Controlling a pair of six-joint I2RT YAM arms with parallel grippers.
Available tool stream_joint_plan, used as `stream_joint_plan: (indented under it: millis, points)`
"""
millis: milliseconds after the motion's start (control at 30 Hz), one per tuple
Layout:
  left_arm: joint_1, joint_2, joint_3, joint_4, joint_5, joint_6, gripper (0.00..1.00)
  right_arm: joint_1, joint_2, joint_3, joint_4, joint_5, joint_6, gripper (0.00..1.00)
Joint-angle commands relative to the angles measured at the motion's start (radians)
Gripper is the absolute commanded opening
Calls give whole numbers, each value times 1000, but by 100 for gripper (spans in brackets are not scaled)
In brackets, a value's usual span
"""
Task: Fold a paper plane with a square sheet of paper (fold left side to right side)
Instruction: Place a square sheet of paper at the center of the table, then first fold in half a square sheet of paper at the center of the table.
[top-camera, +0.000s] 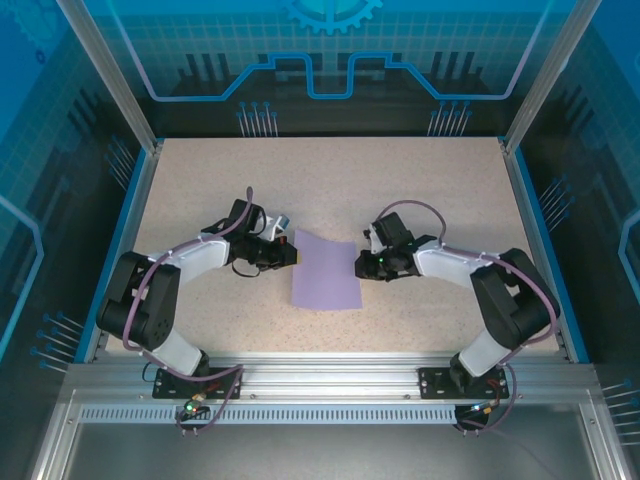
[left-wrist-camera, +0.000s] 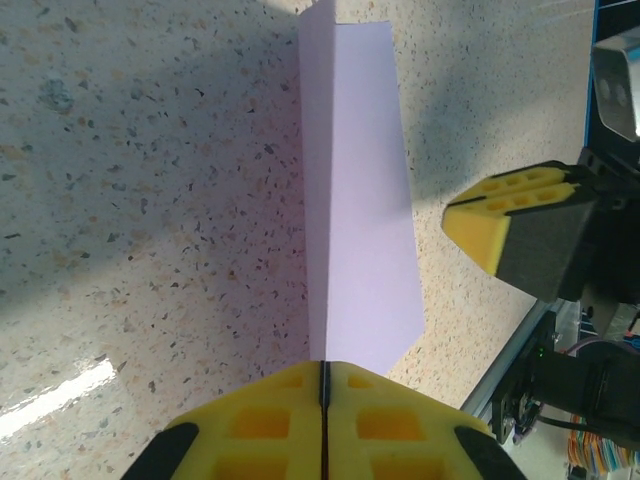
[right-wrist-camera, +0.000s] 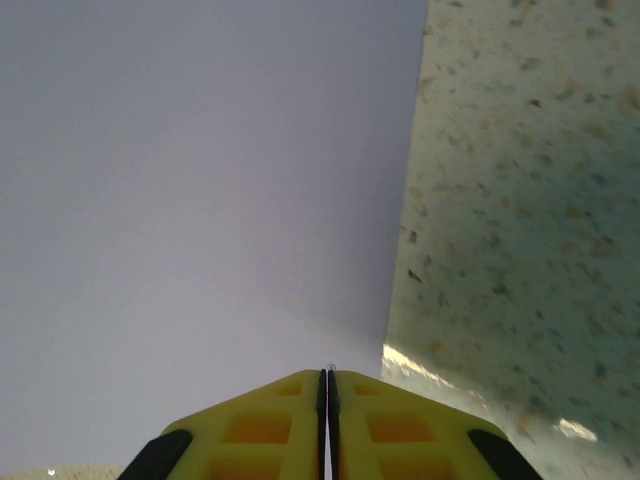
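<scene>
A square sheet of paper (top-camera: 326, 272) lies bent near the middle of the speckled bench (top-camera: 400, 180), between the two arms. The left tool (top-camera: 293, 252) reaches in to the sheet's upper left edge, while the right tool (top-camera: 362, 262) sits at its upper right corner.

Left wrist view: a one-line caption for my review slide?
Left gripper pinches the near end of the lavender sheet of paper; right gripper closed alongside.
</scene>
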Motion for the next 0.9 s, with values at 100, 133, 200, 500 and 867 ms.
stream_joint_plan:
  millis: [100, 133, 200, 500, 867]
  points:
    - [-5, 15, 31, -9, 43, -23, 14, 30, 88, 43, -10, 5, 13, 11]
    - [-6, 16, 31, -5, 48, -24, 16, 32, 97, 43, -14, 6, 13, 11]
    - [-7, 18, 31, -3, 57, -30, 21, 36, 111, 43, -26, 13, 13, 10]
    - [-33, 43, 33, 111, 132, -132, 44, 43, 120, 43, -59, 45, 8, 11]
    - [-87, 142, 60, 226, 117, -216, 49, 45, 112, 43, -54, 37, 4, 11]
